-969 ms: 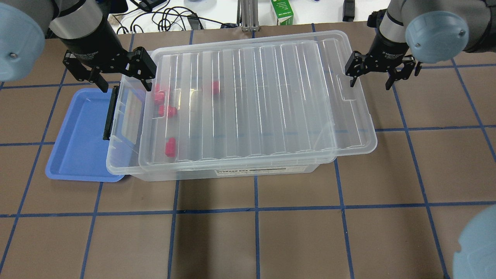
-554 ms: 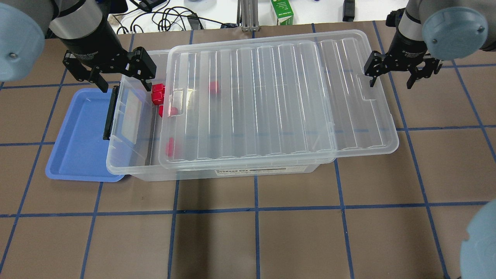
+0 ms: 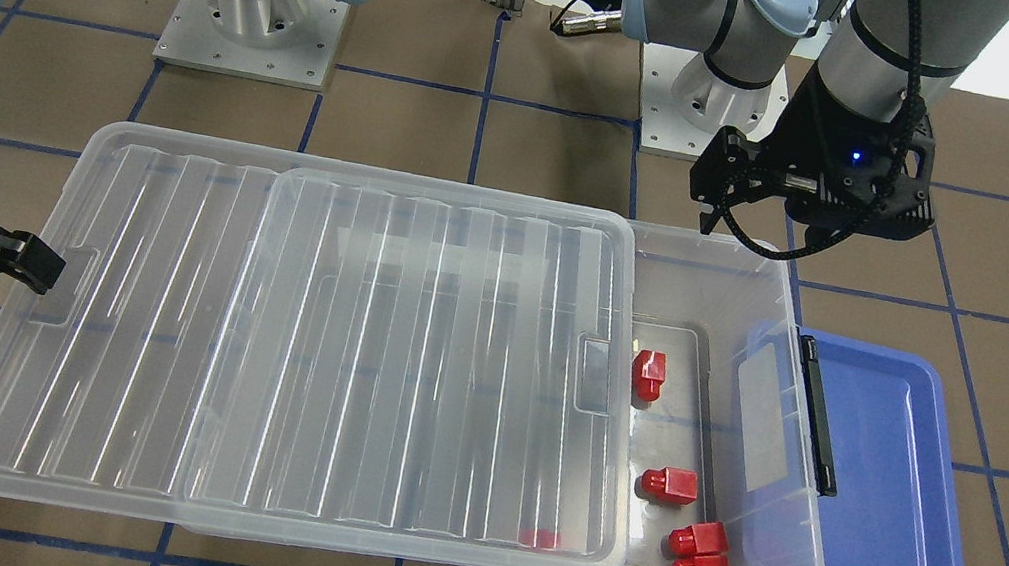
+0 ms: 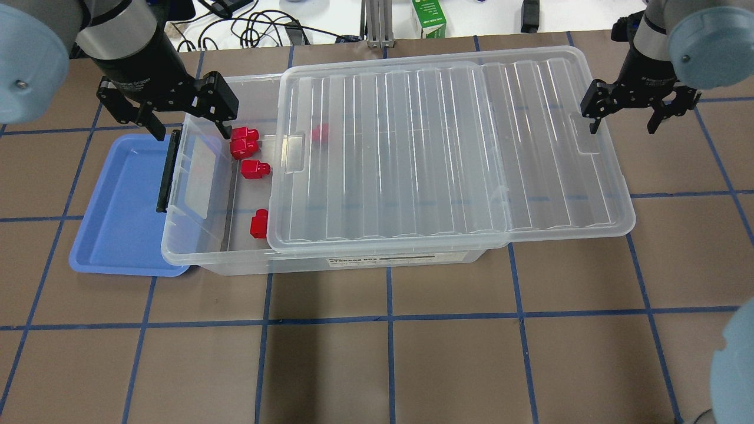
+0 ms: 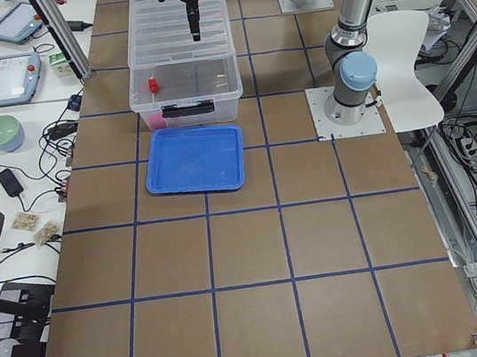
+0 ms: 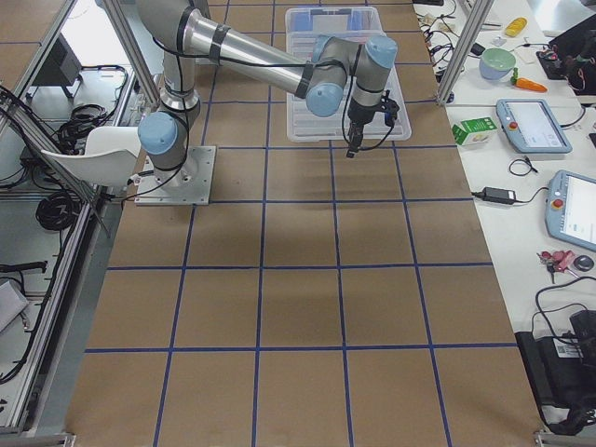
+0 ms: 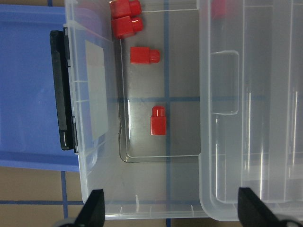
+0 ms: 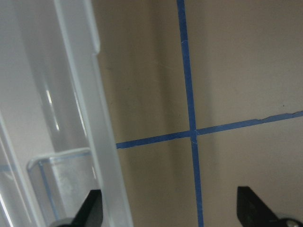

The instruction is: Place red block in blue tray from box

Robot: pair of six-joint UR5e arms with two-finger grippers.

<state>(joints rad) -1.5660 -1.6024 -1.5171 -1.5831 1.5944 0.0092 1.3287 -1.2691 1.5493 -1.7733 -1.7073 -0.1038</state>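
The clear box (image 4: 200,259) has its ribbed lid (image 4: 447,159) slid off to the right, which leaves the left end open. Several red blocks lie there: two together (image 4: 243,141), one (image 4: 254,169) and one (image 4: 258,224); another (image 4: 320,132) shows through the lid. The blue tray (image 4: 118,206) lies partly under the box's left end, by the black clip (image 4: 167,171). My left gripper (image 4: 188,122) is open and empty above the box's far left corner; its wrist view shows the blocks (image 7: 158,120). My right gripper (image 4: 624,122) is open, one finger (image 4: 592,121) at the lid's end recess.
Cables and a green carton (image 4: 429,19) lie beyond the table's far edge. Brown mat with blue tape lines (image 4: 389,318) stretches in front of the box. In the front-facing view the lid (image 3: 303,342) overhangs the box towards my right arm.
The lid has slid to the right along with my right gripper, which uncovers the red blocks at the box's left end. My left gripper has not moved.
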